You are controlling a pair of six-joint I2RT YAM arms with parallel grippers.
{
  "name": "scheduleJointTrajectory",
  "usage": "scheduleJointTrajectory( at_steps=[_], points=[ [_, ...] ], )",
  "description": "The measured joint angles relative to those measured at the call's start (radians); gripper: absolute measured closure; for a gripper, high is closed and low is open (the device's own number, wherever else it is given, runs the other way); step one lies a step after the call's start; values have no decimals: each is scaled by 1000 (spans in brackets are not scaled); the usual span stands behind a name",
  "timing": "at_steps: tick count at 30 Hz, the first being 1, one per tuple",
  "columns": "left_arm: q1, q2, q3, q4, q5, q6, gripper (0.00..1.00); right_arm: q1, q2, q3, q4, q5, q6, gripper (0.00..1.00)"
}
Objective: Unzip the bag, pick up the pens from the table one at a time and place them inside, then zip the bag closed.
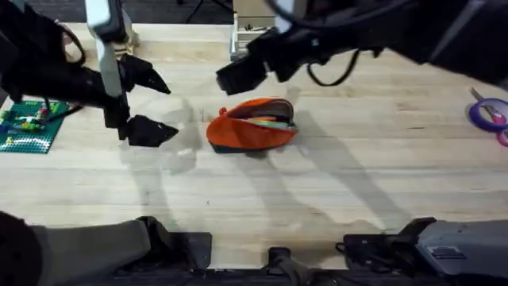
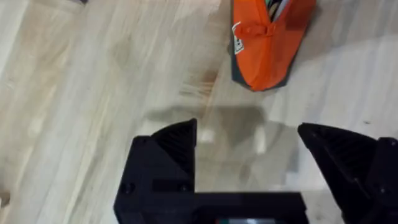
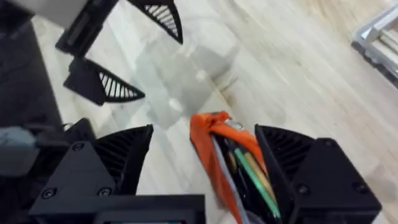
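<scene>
Your bag [image 1: 252, 125] lies on its side near the middle of the table [image 1: 357, 206], a little toward the far edge, an orange pouch with a dark base strip along its near side. Its zipper is open, and the mouth gapes toward the far edge. Inside the opening you can see a green pen [image 3: 255, 177] lying lengthwise, with other slim items beside it that are too blurred to name. The orange pull tab [image 2: 252, 28] sits at the bag's left end. Your right gripper [image 3: 205, 165] hangs well above the bag, its black fingers spread wide, one to either side of the open mouth, touching nothing that you can see. In the overhead view that arm reaches in from the far right and ends slightly beyond the bag, toward the far edge. Your left gripper [image 1: 147, 103] hovers to the left of the bag, well apart from it, its fingers also spread wide and holding nothing, with bare wood beneath them. At the table's left edge lies a green plate of building bricks [image 1: 28, 125]. At the right edge lies a purple tape roll [image 1: 487, 114]. A pale rack [image 1: 248, 32] stands at the far edge behind the bag.
</scene>
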Motion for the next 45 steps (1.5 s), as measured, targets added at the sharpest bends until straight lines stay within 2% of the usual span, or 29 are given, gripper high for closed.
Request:
scheduleJointTrajectory(
  at_steps=[7, 15, 23, 29, 31, 38, 45],
  points=[
    [34, 0, -98, 69, 62, 69, 7, 48, 122, 0, 98, 54, 87, 4],
    [34, 0, -134, 89, 82, 82, 7, 50, 259, -1, 115, 67, 222, 5],
    [34, 0, -135, 90, 85, 86, 6, 65, 309, -1, 117, 76, 259, 4],
    [34, 0, -135, 90, 85, 86, 6, 111, 331, -1, 118, 89, 267, 6],
    [34, 0, -135, 90, 85, 86, 8, 119, 331, -1, 118, 98, 267, 70],
    [34, 0, -135, 90, 85, 86, 6, 121, 331, -1, 118, 106, 270, 525],
    [34, 0, -135, 89, 85, 86, 6, 121, 331, -1, 121, 106, 271, 926]
  ],
)
